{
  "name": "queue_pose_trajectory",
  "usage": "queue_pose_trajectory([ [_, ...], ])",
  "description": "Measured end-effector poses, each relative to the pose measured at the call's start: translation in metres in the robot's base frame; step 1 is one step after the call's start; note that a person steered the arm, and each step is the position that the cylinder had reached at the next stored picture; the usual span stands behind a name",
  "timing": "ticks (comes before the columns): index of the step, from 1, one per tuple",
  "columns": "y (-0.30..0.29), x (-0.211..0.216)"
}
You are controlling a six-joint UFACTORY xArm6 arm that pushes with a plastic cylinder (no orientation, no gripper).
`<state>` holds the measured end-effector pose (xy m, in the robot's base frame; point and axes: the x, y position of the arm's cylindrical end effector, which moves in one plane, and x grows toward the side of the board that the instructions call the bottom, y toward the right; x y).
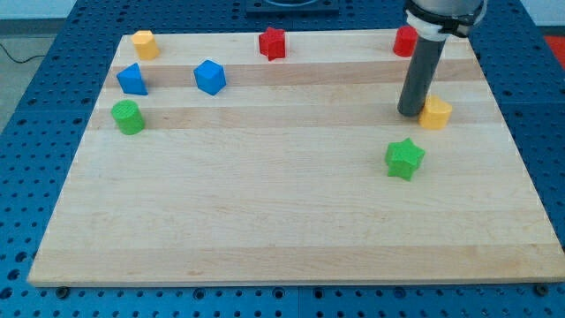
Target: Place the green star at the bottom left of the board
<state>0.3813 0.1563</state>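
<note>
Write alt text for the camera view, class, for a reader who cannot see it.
My tip rests beside a yellow block at the wooden board's right, above the green star. Red, blue, yellow and green blocks line the top and left.

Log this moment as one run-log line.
my tip: left of yellow block, above green star | green star: right half of wooden board, not yet bottom left
</note>
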Motion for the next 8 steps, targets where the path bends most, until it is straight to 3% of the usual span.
queue_pose_trajectory([
  [2, -0.111, 0.070],
  [4, -0.112, 0.069],
  [6, -0.112, 0.014],
  [8, -0.070, 0.058],
])
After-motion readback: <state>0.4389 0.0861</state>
